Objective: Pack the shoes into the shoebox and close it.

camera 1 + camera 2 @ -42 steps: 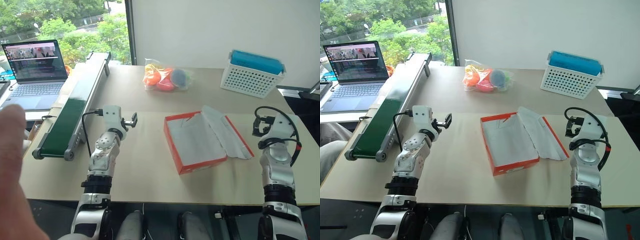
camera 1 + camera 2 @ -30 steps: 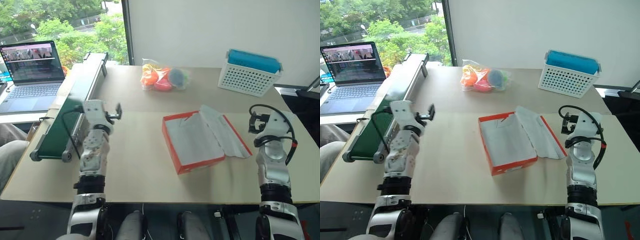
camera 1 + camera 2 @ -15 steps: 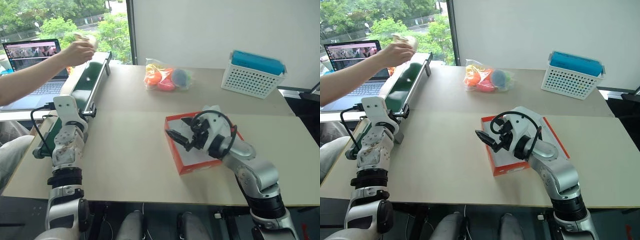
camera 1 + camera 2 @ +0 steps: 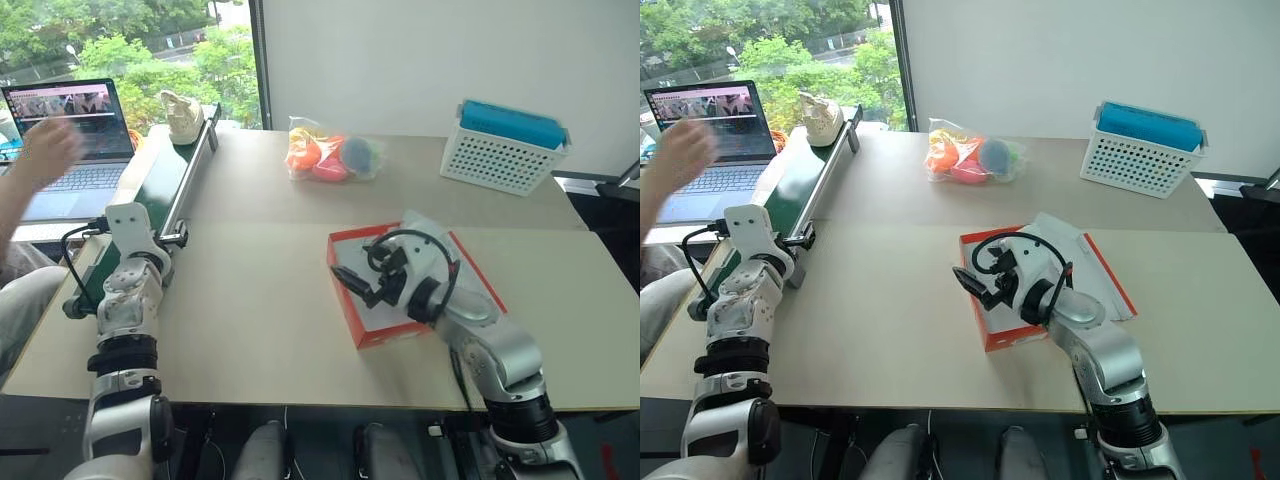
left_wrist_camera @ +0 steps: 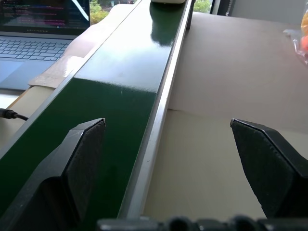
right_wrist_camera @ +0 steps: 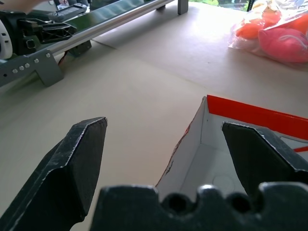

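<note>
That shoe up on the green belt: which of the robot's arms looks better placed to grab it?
Probably the left. Its fingers stand open beside the green belt carrying the shoe; the right gripper hovers over the shoebox.

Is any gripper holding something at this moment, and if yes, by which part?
Nothing is held. The left gripper is open above the green conveyor belt; the right gripper is open over the corner of the shoebox.

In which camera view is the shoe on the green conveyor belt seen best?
The right eye view shows it best: the whole cream shoe stands at the far end of the conveyor belt. The left eye view shows it too, nearly as well. The left wrist view catches its lower edge at the belt's far end. The right wrist view shows the belt without it.
</note>
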Robot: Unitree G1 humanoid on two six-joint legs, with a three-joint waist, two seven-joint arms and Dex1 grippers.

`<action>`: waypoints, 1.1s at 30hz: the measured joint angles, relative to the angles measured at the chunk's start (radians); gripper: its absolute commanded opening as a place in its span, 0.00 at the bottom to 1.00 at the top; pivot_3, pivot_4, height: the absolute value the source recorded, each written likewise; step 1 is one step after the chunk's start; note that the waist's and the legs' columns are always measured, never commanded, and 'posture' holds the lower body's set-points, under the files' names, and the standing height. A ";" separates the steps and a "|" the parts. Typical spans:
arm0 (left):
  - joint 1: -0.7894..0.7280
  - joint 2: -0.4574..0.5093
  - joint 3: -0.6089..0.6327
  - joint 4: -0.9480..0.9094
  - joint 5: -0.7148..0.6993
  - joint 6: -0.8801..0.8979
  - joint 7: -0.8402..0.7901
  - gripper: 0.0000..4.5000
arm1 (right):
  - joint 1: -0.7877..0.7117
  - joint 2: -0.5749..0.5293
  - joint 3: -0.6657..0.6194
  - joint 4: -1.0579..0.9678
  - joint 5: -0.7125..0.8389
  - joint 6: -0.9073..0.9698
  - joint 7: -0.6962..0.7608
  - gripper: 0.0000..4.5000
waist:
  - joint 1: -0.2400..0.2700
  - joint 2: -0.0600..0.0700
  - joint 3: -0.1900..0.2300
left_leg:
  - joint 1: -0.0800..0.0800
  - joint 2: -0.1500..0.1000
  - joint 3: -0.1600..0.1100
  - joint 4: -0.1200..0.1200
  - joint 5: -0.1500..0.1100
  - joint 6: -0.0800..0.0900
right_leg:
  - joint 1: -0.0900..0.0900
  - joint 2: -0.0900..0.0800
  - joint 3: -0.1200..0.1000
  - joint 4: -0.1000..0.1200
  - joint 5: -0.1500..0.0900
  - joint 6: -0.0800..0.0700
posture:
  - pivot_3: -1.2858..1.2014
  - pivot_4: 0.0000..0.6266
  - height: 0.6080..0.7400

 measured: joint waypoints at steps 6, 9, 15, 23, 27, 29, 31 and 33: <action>-0.020 0.003 -0.002 0.044 0.001 0.000 0.005 0.99 | 0.030 0.018 -0.002 0.017 -0.046 0.000 -0.057 1.00 | 0.000 0.000 0.000 | 0.000 0.000 0.000 0.000 0.000 0.000 | 0.000 0.000 0.000 0.000 0.000 0.000 | 0.52 0.24 0.73; -0.022 0.011 -0.001 0.052 0.002 -0.001 0.007 0.99 | 0.041 0.029 -0.008 0.030 -0.063 0.000 -0.080 1.00 | 0.000 0.000 0.000 | 0.000 0.000 0.000 0.000 0.000 0.000 | 0.000 0.000 0.000 0.000 0.000 0.000 | 0.52 0.24 0.73; -0.026 0.035 0.000 0.088 0.006 -0.005 0.014 0.99 | 0.048 0.045 -0.009 0.036 -0.084 0.000 -0.102 1.00 | -0.002 0.000 0.000 | 0.000 0.000 0.000 0.000 0.000 0.000 | -0.001 0.000 0.000 0.000 0.000 0.000 | 0.52 0.24 0.73; -0.049 0.052 0.007 0.153 0.014 -0.037 0.034 0.99 | 0.062 0.017 0.051 0.015 -0.111 -0.010 -0.032 1.00 | -0.003 0.000 0.000 | 0.000 0.000 0.000 0.000 0.000 0.000 | -0.001 0.000 0.000 0.000 0.000 0.000 | 0.52 0.24 0.73; -0.064 0.052 0.006 0.167 0.014 -0.046 0.033 0.99 | 0.065 -0.051 0.127 -0.009 -0.133 -0.020 0.057 1.00 | -0.003 0.000 0.000 | 0.000 0.000 0.000 0.000 0.000 0.000 | 0.000 0.000 0.000 0.000 0.000 0.000 | 0.52 0.24 0.73; -0.064 0.052 0.007 0.167 0.014 -0.048 0.033 0.99 | 0.065 -0.073 0.139 -0.009 -0.143 -0.023 0.082 1.00 | -0.003 0.000 0.000 | 0.000 0.000 0.000 0.000 0.000 0.000 | 0.000 0.000 0.000 0.000 0.000 0.000 | 0.52 0.24 0.73; -0.064 0.052 0.008 0.167 0.013 -0.048 0.035 0.99 | 0.065 -0.082 0.148 -0.009 -0.149 -0.026 0.103 1.00 | -0.003 0.000 0.000 | 0.000 0.000 0.000 0.000 0.000 0.000 | 0.000 0.000 0.000 0.000 0.000 0.000 | 0.52 0.24 0.73; -0.063 0.051 0.009 0.166 0.011 -0.048 0.036 0.99 | 0.065 -0.084 0.157 -0.009 -0.149 -0.030 0.125 1.00 | -0.003 0.000 0.000 | 0.000 0.000 0.000 0.000 0.000 0.000 | 0.000 0.000 0.000 0.000 0.000 0.000 | 0.52 0.24 0.73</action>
